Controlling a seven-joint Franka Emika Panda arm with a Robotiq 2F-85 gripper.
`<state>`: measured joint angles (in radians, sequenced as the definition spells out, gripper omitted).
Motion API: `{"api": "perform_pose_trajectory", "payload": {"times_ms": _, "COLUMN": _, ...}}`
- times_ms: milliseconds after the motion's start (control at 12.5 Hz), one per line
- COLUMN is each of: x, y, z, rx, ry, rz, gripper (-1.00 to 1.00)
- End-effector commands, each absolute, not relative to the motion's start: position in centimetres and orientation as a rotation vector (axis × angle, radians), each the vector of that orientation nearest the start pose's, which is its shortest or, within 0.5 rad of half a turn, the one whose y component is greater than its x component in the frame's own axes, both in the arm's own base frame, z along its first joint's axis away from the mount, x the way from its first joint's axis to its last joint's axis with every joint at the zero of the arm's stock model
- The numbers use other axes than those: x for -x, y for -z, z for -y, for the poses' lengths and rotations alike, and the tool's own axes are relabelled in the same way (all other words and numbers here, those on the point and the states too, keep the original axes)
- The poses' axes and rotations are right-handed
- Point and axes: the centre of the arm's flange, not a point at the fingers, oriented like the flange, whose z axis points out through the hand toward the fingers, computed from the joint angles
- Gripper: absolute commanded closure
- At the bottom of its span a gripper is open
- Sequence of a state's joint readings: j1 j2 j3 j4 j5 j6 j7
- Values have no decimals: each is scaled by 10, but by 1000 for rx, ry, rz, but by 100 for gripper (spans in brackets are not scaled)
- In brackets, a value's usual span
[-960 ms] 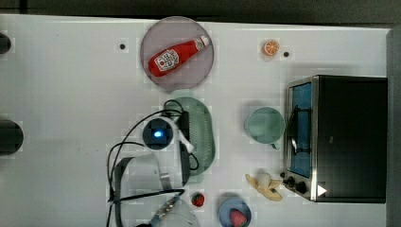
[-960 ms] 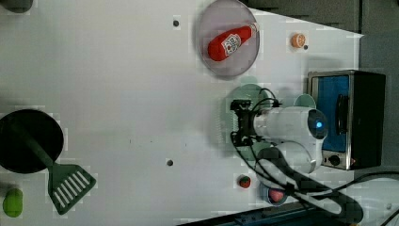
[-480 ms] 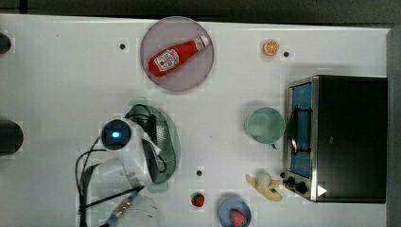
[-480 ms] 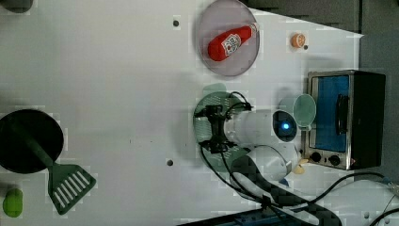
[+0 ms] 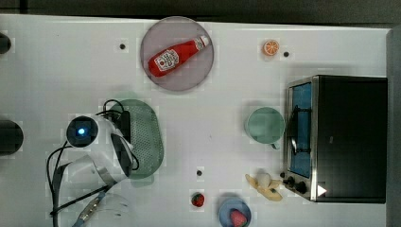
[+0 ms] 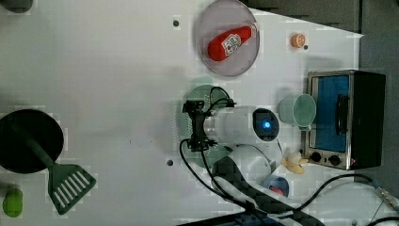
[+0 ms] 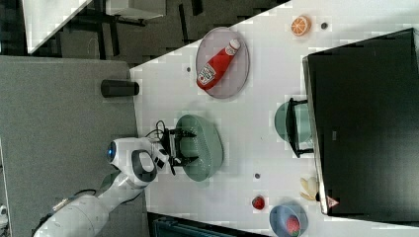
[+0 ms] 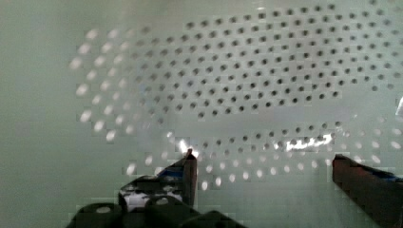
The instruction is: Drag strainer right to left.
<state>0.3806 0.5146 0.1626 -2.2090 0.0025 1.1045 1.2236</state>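
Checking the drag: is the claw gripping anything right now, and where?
Nothing is gripped. The claw is open, its fingers spread inside the strainer over the perforated bottom, clamping neither rim nor wall.

A white, rounded arm (image 5: pixel 97 142) with dark joint bands is glowing blue at one round light, black cables (image 6: pixel 202 169) looping alongside.

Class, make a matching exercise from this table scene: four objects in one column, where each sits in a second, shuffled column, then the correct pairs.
Objects
1. ketchup bottle
2. strainer
3. green cup
4. strawberry

Places
A. in the small blue bowl
B. under the open claw
C. on the grey plate
D. beside the toaster oven

Pairs: 1-C, 2-B, 3-D, 4-A
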Motion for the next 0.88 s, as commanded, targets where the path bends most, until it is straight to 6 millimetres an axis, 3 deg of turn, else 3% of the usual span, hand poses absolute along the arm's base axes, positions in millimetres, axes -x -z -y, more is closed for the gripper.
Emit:
{"api": "perform_pose_trajectory", "payload": {"times_ms": 80, "x": -463, "y": -147, "z": -325, "rx": 2237, "ry": -161, "rz": -2187, "gripper": -100}}
{"api": "perform_pose_trajectory", "payload": {"times_ms": 880, "x": -467, "y": -144, "z": -393, "rx": 2193, "ry": -227, "rz": -2139, "gripper": -100}}
